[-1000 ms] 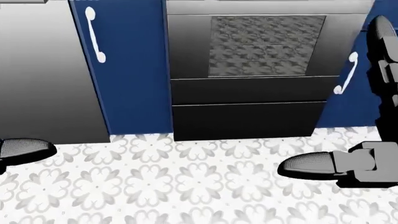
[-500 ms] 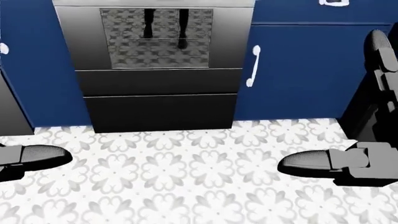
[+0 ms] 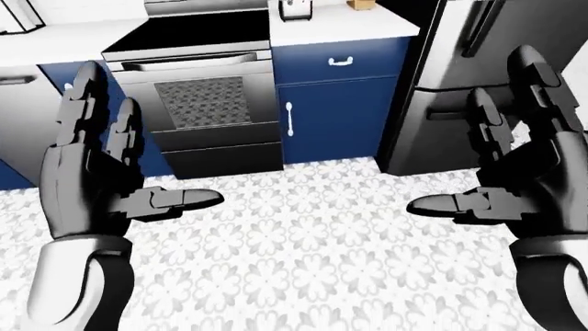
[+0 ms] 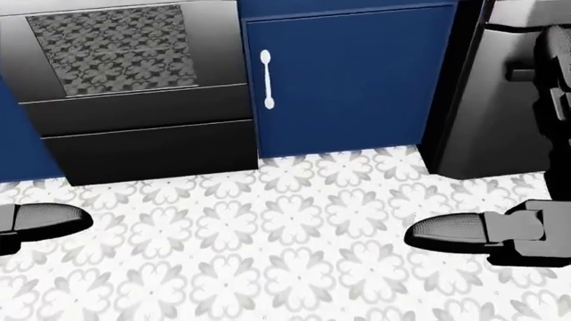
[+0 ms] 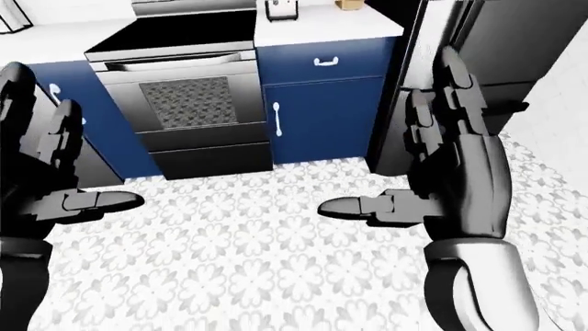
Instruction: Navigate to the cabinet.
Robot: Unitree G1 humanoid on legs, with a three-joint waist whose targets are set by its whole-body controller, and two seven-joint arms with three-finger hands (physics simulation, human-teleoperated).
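Both hands are raised in the near part of the scene with nothing in them. The left hand (image 3: 101, 186) has its fingers spread wide, two pointing up and the thumb sticking out to the right, and the right hand (image 3: 524, 179) mirrors it, fingers up and thumb pointing left, also spread wide. Between and beyond them runs a floor (image 3: 303, 234) of pale tiles with a grey flower pattern. At the far side of the floor stands the blue cabinet (image 3: 336, 117), a narrow unit with one door carrying a white upright handle (image 3: 289, 118) near its left edge and a drawer (image 3: 342, 62) above with a small white pull. Its white countertop (image 3: 345, 24) carries two small items at the far edge, too small to make out. Just left of the cabinet, touching it, is a steel oven (image 3: 207, 103) with a patterned glass window, a bar handle across the top of the door and a dark cooktop above. Left of the oven is another strip of blue cabinet front and then a steel appliance (image 3: 18, 117) at the picture's edge. Right of the cabinet stands a tall dark steel refrigerator (image 3: 460, 76), which reaches nearer than the cabinet front. In the head view the cabinet door sits in the upper middle.
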